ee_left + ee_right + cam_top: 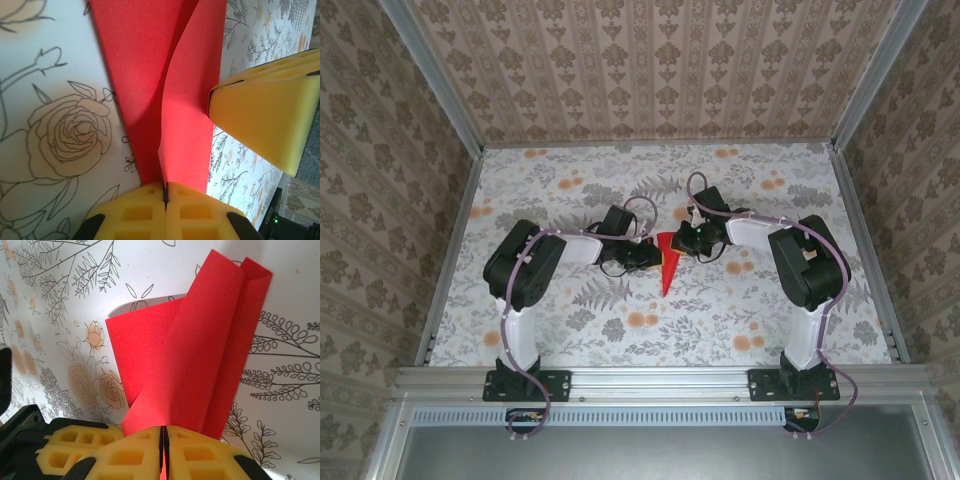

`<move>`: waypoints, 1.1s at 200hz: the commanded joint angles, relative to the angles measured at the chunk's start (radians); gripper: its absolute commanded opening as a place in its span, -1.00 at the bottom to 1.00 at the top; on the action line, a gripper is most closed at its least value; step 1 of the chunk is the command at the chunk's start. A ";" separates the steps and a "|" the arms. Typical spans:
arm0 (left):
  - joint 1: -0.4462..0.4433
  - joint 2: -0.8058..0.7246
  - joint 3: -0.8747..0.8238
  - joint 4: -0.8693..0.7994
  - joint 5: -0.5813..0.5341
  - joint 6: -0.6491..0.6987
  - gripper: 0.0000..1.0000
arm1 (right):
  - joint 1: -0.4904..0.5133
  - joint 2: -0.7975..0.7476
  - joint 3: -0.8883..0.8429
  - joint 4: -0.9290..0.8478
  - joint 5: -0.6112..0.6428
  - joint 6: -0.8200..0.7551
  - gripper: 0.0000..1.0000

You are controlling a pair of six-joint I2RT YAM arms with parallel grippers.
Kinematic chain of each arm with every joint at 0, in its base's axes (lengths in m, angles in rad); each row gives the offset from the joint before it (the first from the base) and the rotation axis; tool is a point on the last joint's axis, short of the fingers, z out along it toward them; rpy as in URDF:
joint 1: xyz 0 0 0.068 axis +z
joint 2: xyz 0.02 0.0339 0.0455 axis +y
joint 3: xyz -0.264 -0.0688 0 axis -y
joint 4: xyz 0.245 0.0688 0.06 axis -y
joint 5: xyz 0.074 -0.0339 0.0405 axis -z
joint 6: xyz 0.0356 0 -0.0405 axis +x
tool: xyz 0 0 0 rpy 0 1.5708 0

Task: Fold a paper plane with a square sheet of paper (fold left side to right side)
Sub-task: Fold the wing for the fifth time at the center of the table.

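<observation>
Left gripper (165,192): you are pinching the paper plane (145,75) shut-jawed at its crease, seemingly anchoring it.
Right gripper (162,432): you are clamping the opposite edge, seemingly readying the fold across.

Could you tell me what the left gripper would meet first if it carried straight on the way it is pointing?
The folded red paper that the left gripper pinches; just beyond, probably the right gripper's yellow finger, slightly off to one side, though depth is unclear.
</observation>
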 commanded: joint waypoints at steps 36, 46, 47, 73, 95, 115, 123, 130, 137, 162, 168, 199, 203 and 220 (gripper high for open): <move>-0.023 0.049 0.032 -0.039 -0.027 0.038 -0.94 | 0.005 0.025 0.019 -0.081 0.050 -0.027 -0.76; -0.025 0.053 0.037 -0.041 -0.026 0.038 -0.94 | 0.004 0.027 0.017 -0.084 0.052 -0.027 -0.76; -0.026 0.053 0.037 -0.040 -0.027 0.038 -0.94 | 0.005 0.027 0.017 -0.084 0.053 -0.026 -0.76; -0.032 0.059 0.047 -0.049 -0.026 0.042 -0.93 | 0.005 0.023 0.014 -0.099 0.069 -0.029 -0.76; -0.035 0.062 0.052 -0.059 -0.028 0.045 -0.92 | 0.003 0.018 0.003 -0.104 0.079 -0.029 -0.77; -0.037 0.058 0.050 -0.059 -0.028 0.046 -0.91 | 0.001 0.019 -0.016 -0.098 0.079 -0.026 -0.77; -0.037 0.050 0.047 -0.060 -0.029 0.047 -0.89 | -0.001 0.018 -0.025 -0.096 0.080 -0.026 -0.78; -0.036 0.042 0.046 -0.064 -0.028 0.048 -0.86 | -0.001 0.018 -0.035 -0.095 0.083 -0.024 -0.78; -0.035 0.030 0.044 -0.066 -0.028 0.048 -0.82 | -0.004 0.019 -0.044 -0.093 0.085 -0.021 -0.79; -0.024 -0.027 0.039 -0.096 -0.063 0.059 -0.62 | -0.012 0.017 -0.074 -0.085 0.083 -0.016 -0.81; -0.022 -0.045 0.042 -0.107 -0.065 0.064 -0.55 | -0.013 0.016 -0.077 -0.085 0.084 -0.016 -0.81; -0.019 -0.137 0.040 -0.179 -0.080 0.092 -0.36 | -0.013 0.015 -0.084 -0.075 0.078 -0.016 -0.83; -0.018 -0.148 0.037 -0.185 -0.081 0.092 -0.36 | -0.013 0.016 -0.085 -0.076 0.078 -0.015 -0.83; -0.023 -0.183 0.025 -0.193 -0.074 0.085 -0.36 | -0.013 0.015 -0.085 -0.070 0.076 -0.016 -0.83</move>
